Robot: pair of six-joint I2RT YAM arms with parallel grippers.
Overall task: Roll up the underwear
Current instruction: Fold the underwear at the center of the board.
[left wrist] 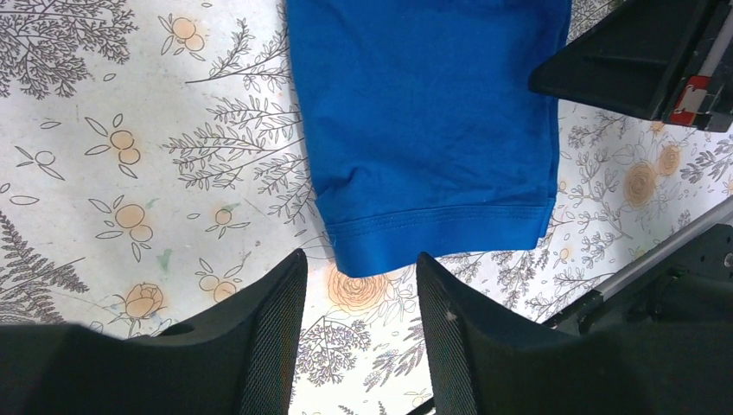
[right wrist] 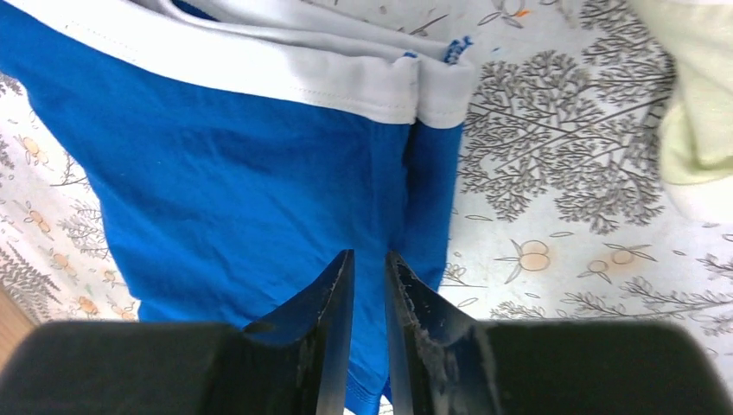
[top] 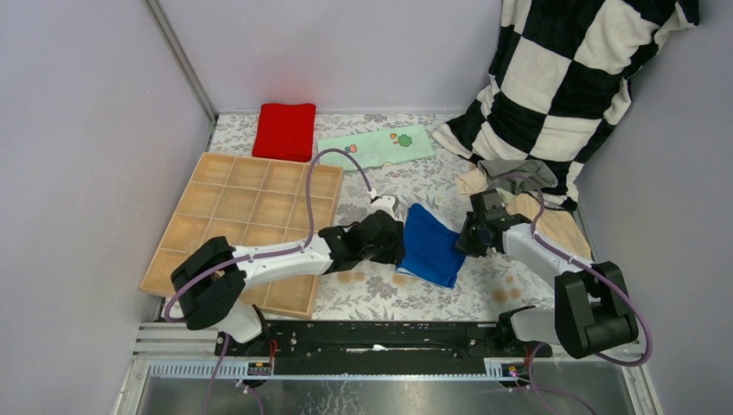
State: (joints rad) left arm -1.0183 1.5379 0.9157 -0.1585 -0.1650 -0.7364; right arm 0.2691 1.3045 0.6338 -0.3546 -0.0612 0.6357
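open tablecloth point(top: 432, 298) nearside of blue underwear point(top: 430, 246), wooden tray point(top: 246, 203) walling the left; clothes pile point(top: 517, 173) crowding right

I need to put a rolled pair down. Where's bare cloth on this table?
Bare tablecloth lies at the near edge, between the blue underwear and the right arm's base. Another patch sits between the mint cloth and that underwear. Crowded: the garment pile under the checkered blanket, and around the blue underwear itself.
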